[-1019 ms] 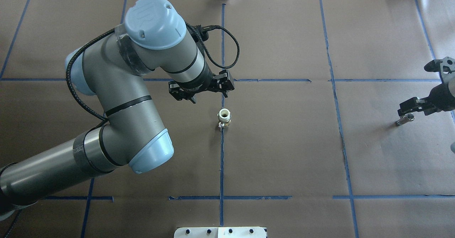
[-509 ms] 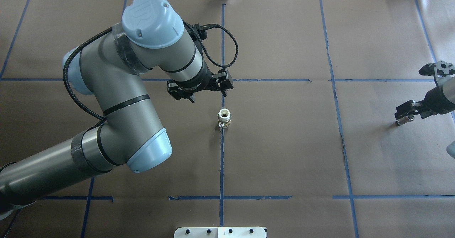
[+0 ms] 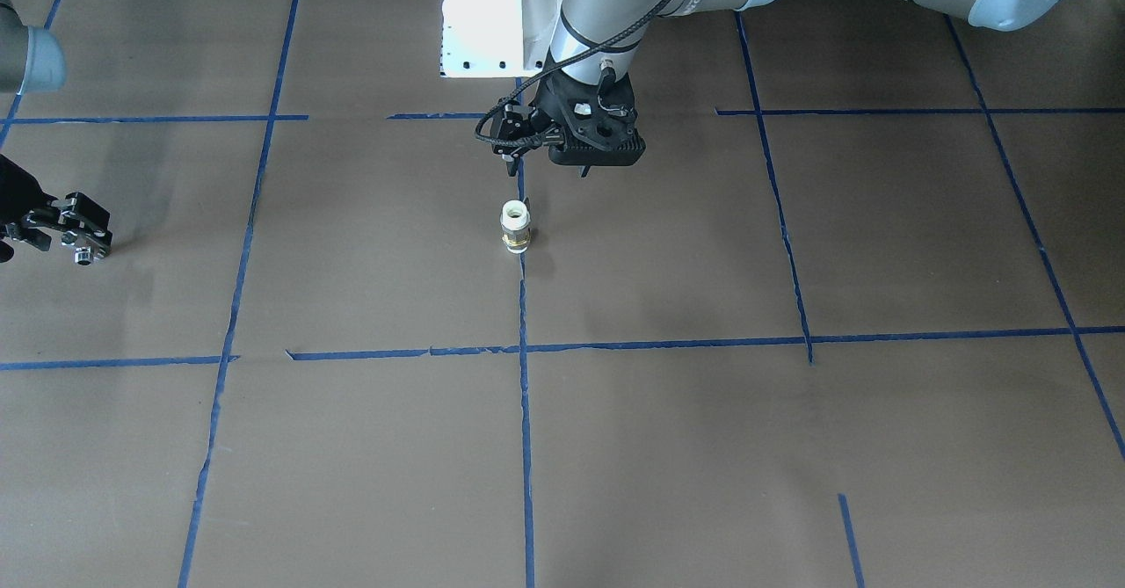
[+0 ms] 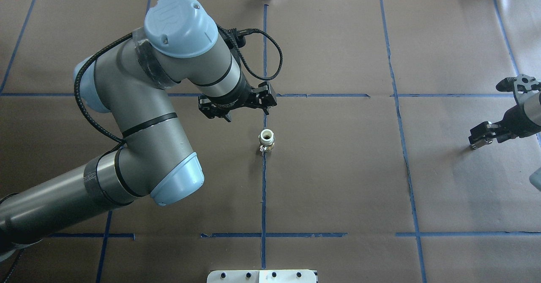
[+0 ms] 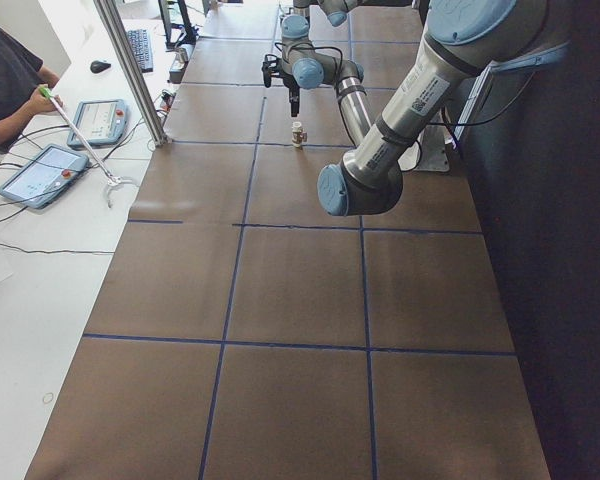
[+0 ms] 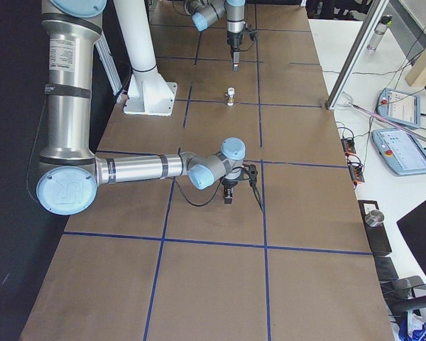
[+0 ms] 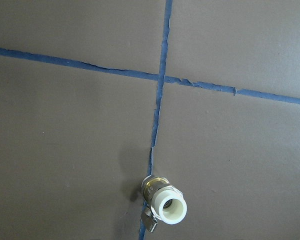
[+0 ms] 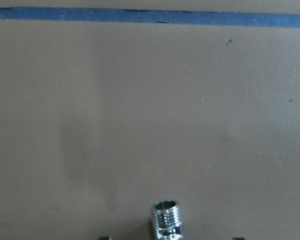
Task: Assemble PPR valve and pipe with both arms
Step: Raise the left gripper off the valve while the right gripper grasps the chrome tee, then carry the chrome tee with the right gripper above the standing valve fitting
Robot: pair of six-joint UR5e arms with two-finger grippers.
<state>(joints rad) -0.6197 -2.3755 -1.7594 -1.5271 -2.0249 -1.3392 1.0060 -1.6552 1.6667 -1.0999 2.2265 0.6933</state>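
The PPR valve point(image 4: 266, 141), white with a brass end and a small lever, stands upright at the table's centre; it also shows in the front view point(image 3: 515, 226) and the left wrist view point(image 7: 165, 205). My left arm point(image 4: 139, 105) holds its left gripper point(image 4: 248, 116) open and empty above the table close to the valve, not touching it. The pipe piece point(image 8: 166, 217), a short chrome threaded fitting, lies at the far right point(image 3: 83, 257). My right gripper point(image 4: 479, 136) is low over it, its fingertips point(image 8: 237, 238) wide apart on either side.
Brown paper with blue tape lines covers the table point(image 4: 338, 168). The white pedestal base point(image 3: 497, 17) stands at the robot's edge. An aluminium post point(image 5: 130, 70) and operator tablets point(image 5: 45, 170) are beyond the far edge.
My right gripper has moved a little to the left and down over the chrome fitting, hiding most of it from above. My left arm has shifted only slightly; the valve has not moved.
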